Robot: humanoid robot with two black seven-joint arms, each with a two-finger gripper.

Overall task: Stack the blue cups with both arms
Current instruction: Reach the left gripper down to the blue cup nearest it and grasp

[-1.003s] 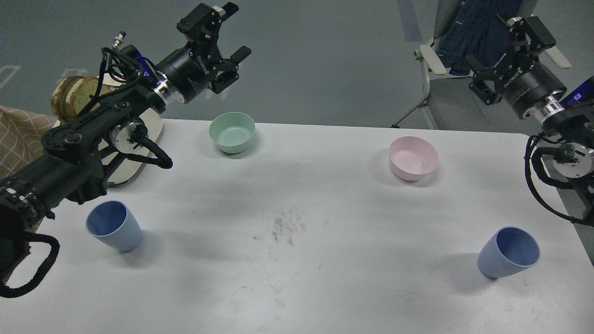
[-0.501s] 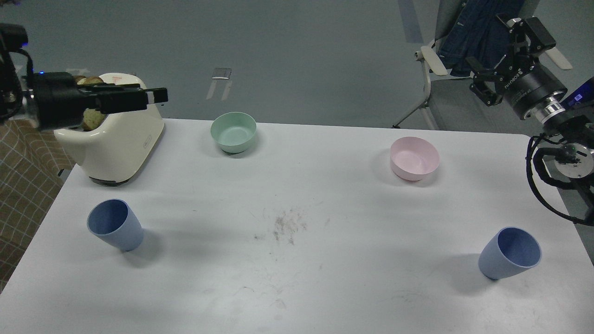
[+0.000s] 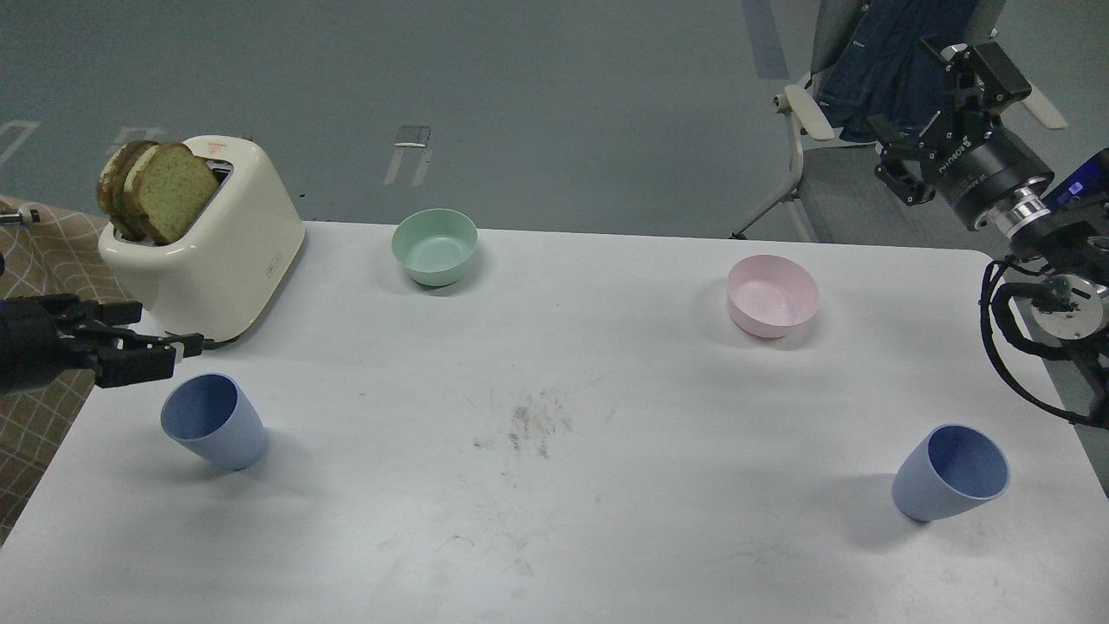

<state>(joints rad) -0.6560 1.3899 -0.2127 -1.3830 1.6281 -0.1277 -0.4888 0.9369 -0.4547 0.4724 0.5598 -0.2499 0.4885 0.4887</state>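
Two blue cups, both upright on the white table point(image 3: 554, 537), well apart: left cup point(image 3: 213, 421) near-left, right cup point(image 3: 951, 472) near-right. Left gripper point(image 3: 160, 354) well above table, just beyond left cup, no contact, holds nothing; seen edge-on, can't tell how far open. Right gripper point(image 3: 940, 104) up far right, fingers spread wide, empty. Two bowls further back: green bowl point(image 3: 434, 247), pink bowl point(image 3: 773, 295). One toaster point(image 3: 204, 251) w/ two bread slices point(image 3: 156, 189).

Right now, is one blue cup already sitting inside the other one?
No, the left blue cup and the right blue cup stand far apart at opposite ends of the white table.
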